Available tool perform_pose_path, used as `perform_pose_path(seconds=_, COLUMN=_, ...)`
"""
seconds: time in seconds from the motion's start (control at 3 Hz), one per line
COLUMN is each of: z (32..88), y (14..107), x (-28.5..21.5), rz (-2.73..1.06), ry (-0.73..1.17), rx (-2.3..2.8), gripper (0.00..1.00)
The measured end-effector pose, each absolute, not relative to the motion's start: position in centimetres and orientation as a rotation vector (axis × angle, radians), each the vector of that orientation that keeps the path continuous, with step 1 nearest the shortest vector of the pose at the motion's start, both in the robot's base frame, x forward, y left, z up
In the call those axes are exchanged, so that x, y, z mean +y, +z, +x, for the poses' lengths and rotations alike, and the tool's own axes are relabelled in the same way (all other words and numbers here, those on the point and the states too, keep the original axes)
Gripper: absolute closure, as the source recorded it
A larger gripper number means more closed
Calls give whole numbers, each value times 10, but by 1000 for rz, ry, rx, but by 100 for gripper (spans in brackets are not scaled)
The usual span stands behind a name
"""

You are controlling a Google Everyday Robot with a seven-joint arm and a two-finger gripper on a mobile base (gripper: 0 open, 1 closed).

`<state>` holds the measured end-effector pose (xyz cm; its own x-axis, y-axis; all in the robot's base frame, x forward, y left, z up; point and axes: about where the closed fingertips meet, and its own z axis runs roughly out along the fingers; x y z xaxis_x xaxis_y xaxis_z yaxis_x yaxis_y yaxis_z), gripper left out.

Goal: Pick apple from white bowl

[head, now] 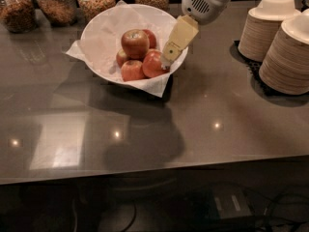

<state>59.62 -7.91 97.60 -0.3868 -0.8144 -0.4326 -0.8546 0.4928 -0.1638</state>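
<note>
The white bowl [104, 30], lined with crinkled white paper, stands on the grey counter at the back left of centre. It holds several red apples; the top apple [135, 42] sits on the pile and another apple [152, 64] lies at the right front. My gripper [170, 57] reaches down from the upper right over the bowl's right rim. Its beige tip is at the right front apple, touching or just short of it. The white wrist [205, 1] is above it.
Several glass jars of grains and nuts [58, 4] line the back edge behind the bowl. Two tall stacks of beige paper bowls [285, 47] stand on a black mat at the right. The counter's front edge [154, 170] runs across the lower frame.
</note>
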Motion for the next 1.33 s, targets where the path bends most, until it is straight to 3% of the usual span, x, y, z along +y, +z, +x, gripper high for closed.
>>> perform_pose_path(seconds=0.33, z=591, y=971, x=-54, rz=-1319, ry=214, rx=2298, gripper=4)
perform_pose_path(seconds=0.67, z=590, y=965, x=-33, rz=-1278, ry=292, rx=2302, gripper=23)
perform_pose_path(seconds=1.0, z=589, y=957, x=-19, rz=-1260, ry=338, rx=2303, gripper=32)
perform_pose_path(seconds=1.33, z=589, y=948, x=-12, rz=-1254, ry=327, rx=2299, gripper=27)
